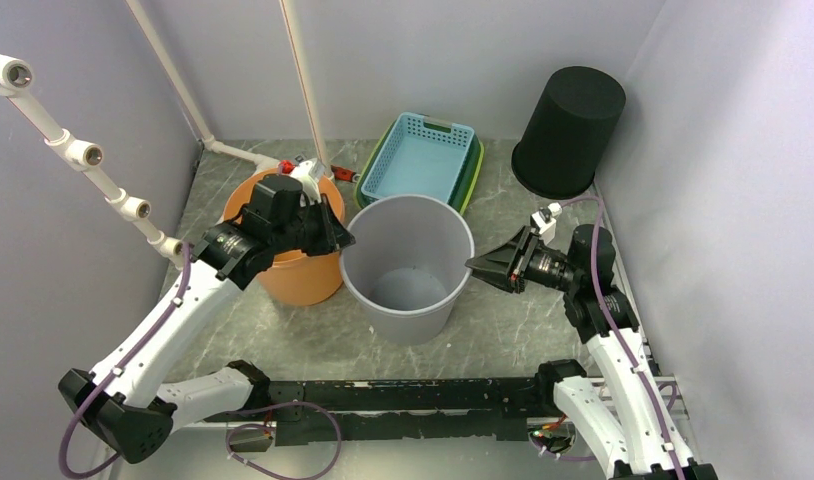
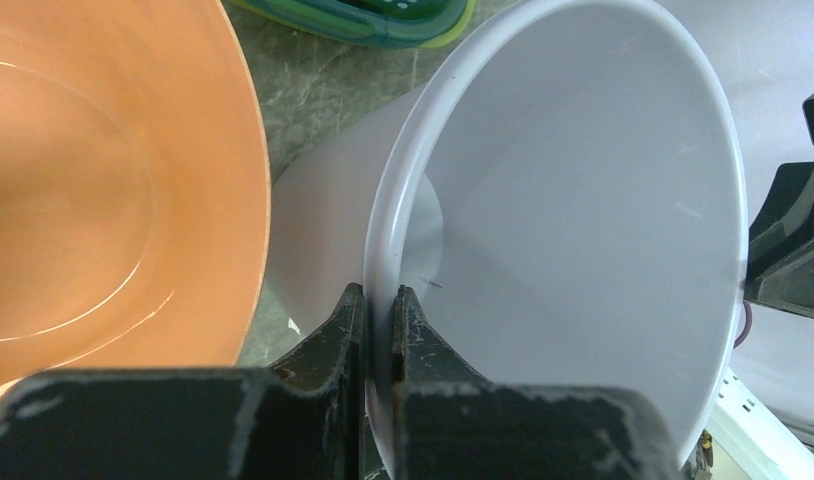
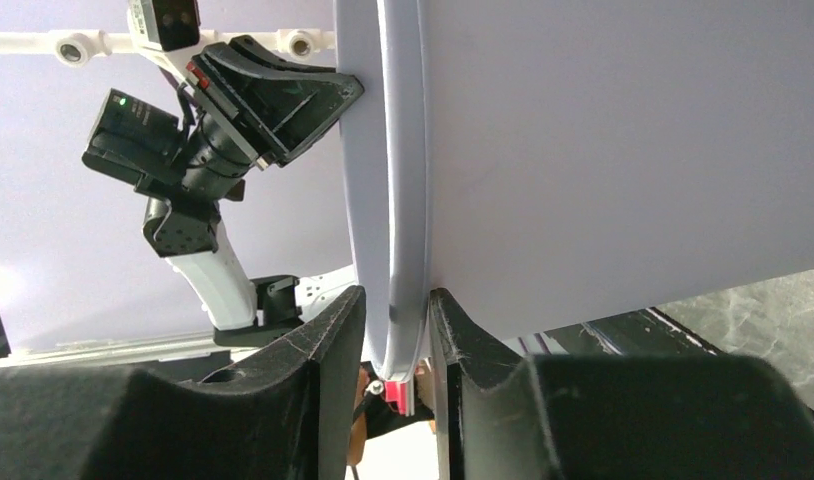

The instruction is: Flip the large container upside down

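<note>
The large container (image 1: 407,300), a grey bucket, stands upright with its mouth facing up at the centre of the surface (image 1: 283,340), between the two arms. The left end effector (image 1: 345,240) is closed on the left side of the container rim, with one finger inside the wall and one outside, as the left wrist view (image 2: 378,296) confirms. The right end effector (image 1: 473,266) is partly open at the opposite side of the rim, its fingers on either side of the lip (image 3: 395,302). An orange bucket (image 1: 298,280) stands just beside the container on the left. A blue basket (image 1: 418,165) lies behind it. An inverted black bucket (image 1: 568,130) stands in the far right corner.
</note>
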Tool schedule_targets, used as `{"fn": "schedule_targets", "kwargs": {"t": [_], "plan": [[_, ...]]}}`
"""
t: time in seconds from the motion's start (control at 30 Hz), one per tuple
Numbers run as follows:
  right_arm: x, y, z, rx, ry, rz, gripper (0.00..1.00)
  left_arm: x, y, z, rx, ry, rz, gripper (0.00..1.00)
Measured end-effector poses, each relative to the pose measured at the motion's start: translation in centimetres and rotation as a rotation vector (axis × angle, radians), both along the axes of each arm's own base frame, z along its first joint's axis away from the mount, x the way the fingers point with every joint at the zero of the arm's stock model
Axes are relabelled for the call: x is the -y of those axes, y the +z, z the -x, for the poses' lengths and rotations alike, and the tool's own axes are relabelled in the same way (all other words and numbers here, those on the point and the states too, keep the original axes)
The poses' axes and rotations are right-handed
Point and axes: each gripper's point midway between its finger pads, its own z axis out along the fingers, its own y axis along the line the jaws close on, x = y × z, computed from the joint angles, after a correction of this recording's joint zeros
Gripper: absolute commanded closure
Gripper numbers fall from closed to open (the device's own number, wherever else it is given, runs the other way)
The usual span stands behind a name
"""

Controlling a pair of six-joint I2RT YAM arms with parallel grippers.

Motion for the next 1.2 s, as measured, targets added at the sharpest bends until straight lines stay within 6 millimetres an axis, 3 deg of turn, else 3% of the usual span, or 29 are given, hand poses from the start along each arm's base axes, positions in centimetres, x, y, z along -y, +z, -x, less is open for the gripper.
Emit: {"fn": "schedule_targets", "kwargs": {"t": [0.23, 0.33, 0.43, 0.6, 0.77, 1.0, 1.2], "plan": [[0.0, -0.3, -0.2, -0.007, -0.003, 0.006, 0.92, 0.2, 0.0, -0.3, 0.001, -0.003, 0.007, 0.97], [0.1, -0.4, -0.3, -0.011, -0.005, 0.009, 1.0, 0.1, 0.0, -0.3, 0.0, -0.002, 0.007, 0.93], [0.1, -0.4, -0.4, -0.008, -0.008, 0.025, 1.0, 0.1, 0.0, -0.3, -0.001, -0.002, 0.007, 0.83], [0.5, 0.4, -0.7, 0.021, -0.03, 0.07, 1.0, 0.3, 0.0, -0.1, -0.001, -0.02, 0.011, 0.55], [0.8, 1.3, -1.0, 0.051, -0.038, 0.114, 1.0, 1.2, 0.3, 0.7, -0.013, -0.076, 0.04, 0.33], [1.0, 1.8, -1.3, 0.072, -0.044, 0.157, 1.0, 1.7, 1.1, 1.6, -0.016, -0.114, 0.054, 0.14], [1.4, 2.7, -1.3, 0.095, -0.066, 0.19, 1.0, 1.7, 2.2, 2.1, 0.008, -0.13, 0.075, 0.07]]}}
